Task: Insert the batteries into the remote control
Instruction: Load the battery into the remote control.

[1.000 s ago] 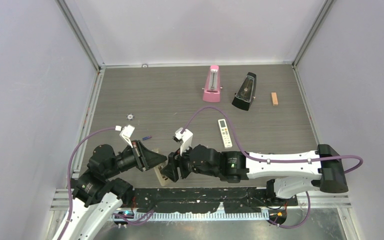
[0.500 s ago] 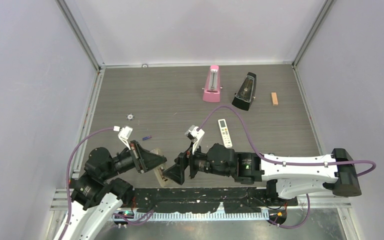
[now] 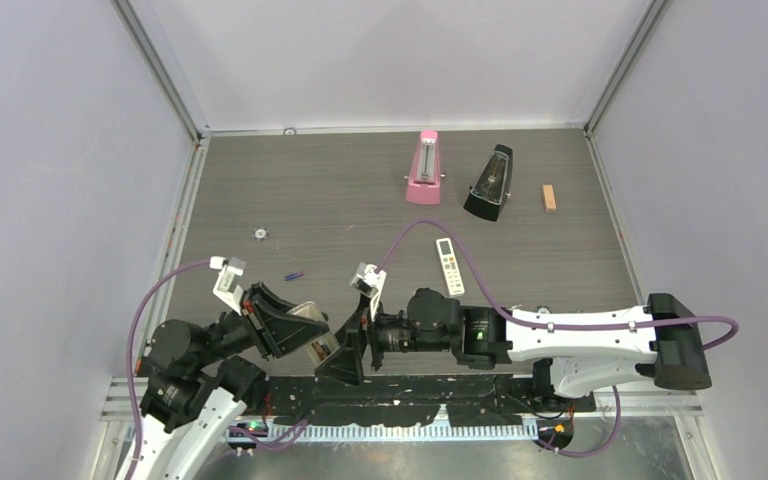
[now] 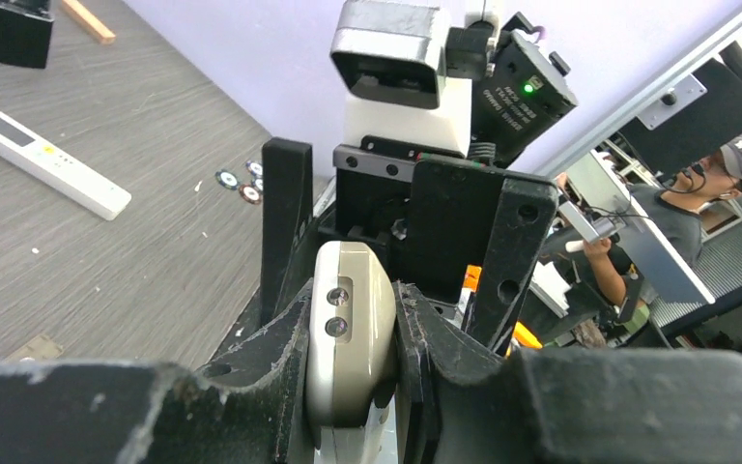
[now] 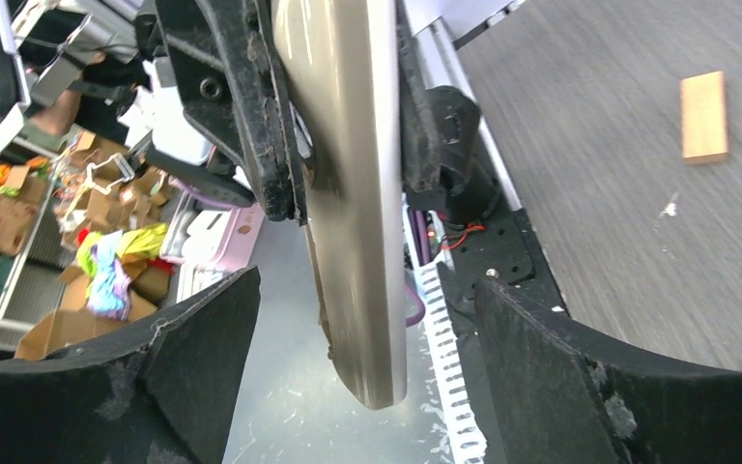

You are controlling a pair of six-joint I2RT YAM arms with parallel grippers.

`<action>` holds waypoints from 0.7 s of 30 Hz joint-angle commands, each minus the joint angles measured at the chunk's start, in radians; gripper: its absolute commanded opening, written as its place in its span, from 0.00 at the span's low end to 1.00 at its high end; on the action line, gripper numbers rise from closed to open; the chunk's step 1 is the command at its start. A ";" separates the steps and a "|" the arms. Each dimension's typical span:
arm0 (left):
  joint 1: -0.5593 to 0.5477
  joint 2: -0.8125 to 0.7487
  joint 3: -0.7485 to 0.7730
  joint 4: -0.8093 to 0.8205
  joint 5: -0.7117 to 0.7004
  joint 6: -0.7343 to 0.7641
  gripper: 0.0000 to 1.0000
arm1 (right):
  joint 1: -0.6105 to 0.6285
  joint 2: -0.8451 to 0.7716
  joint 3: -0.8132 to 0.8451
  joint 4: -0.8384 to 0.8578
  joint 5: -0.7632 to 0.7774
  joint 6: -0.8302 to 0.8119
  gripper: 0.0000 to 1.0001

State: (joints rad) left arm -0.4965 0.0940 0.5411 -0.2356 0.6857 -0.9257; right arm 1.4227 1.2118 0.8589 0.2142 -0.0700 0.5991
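Note:
My left gripper (image 3: 300,330) is shut on the remote control (image 3: 306,322), a slim grey-beige body held off the table near the front edge. In the left wrist view the remote (image 4: 348,324) sits clamped between both pads, its end with two small lenses facing the camera. My right gripper (image 3: 345,355) is open right beside it. In the right wrist view the remote's free end (image 5: 353,193) hangs between the wide-apart fingers (image 5: 203,338) without touching them. One bluish battery (image 3: 293,275) lies on the table behind the left gripper.
A white remote with a small display (image 3: 449,266) lies mid-table. At the back stand a pink metronome (image 3: 423,168), a black metronome (image 3: 489,183) and an orange block (image 3: 549,197). A small silver part (image 3: 258,233) lies left. A tan flat piece (image 5: 703,116) lies on the table.
The right gripper has opened off the remote's end and now stands spread around it. The left arm has risen, turning the remote.

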 commanded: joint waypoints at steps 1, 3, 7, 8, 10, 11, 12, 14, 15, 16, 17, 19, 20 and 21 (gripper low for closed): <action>-0.001 -0.023 -0.016 0.162 0.035 -0.052 0.00 | -0.001 0.034 0.020 0.137 -0.131 -0.009 0.83; -0.001 -0.029 -0.015 0.170 0.033 -0.057 0.00 | -0.001 0.054 0.029 0.147 -0.150 -0.002 0.76; -0.001 -0.038 -0.011 0.170 0.023 -0.061 0.00 | -0.001 0.069 0.033 0.150 -0.155 0.019 0.55; -0.001 -0.040 -0.011 0.169 0.022 -0.062 0.00 | -0.001 0.068 0.031 0.151 -0.152 0.026 0.49; -0.001 -0.045 -0.009 0.165 0.021 -0.062 0.00 | -0.001 0.062 0.021 0.154 -0.137 0.038 0.41; -0.001 -0.047 -0.009 0.161 0.021 -0.061 0.00 | -0.002 0.056 0.019 0.155 -0.128 0.043 0.39; -0.001 -0.050 -0.009 0.155 0.022 -0.060 0.00 | -0.004 0.054 0.015 0.156 -0.123 0.046 0.34; -0.001 -0.054 -0.010 0.145 0.024 -0.056 0.04 | -0.009 0.044 0.006 0.160 -0.126 0.054 0.27; -0.001 -0.056 -0.010 0.139 0.027 -0.054 0.09 | -0.012 0.038 0.003 0.162 -0.130 0.060 0.25; -0.001 -0.058 -0.009 0.133 0.026 -0.048 0.16 | -0.018 0.036 -0.001 0.165 -0.141 0.064 0.22; -0.001 -0.060 -0.007 0.124 0.027 -0.045 0.22 | -0.021 0.031 -0.005 0.167 -0.149 0.073 0.20; -0.001 -0.062 -0.006 0.120 0.032 -0.038 0.31 | -0.034 0.022 -0.019 0.179 -0.177 0.089 0.16; -0.001 -0.062 -0.004 0.113 0.033 -0.032 0.34 | -0.042 0.019 -0.030 0.187 -0.197 0.094 0.15; -0.001 -0.061 0.001 0.106 0.034 -0.027 0.36 | -0.047 0.012 -0.035 0.190 -0.205 0.102 0.14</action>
State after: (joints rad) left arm -0.4973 0.0479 0.5232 -0.1467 0.6987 -0.9791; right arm 1.4078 1.2823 0.8444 0.3420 -0.2504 0.6567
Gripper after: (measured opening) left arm 0.319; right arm 0.356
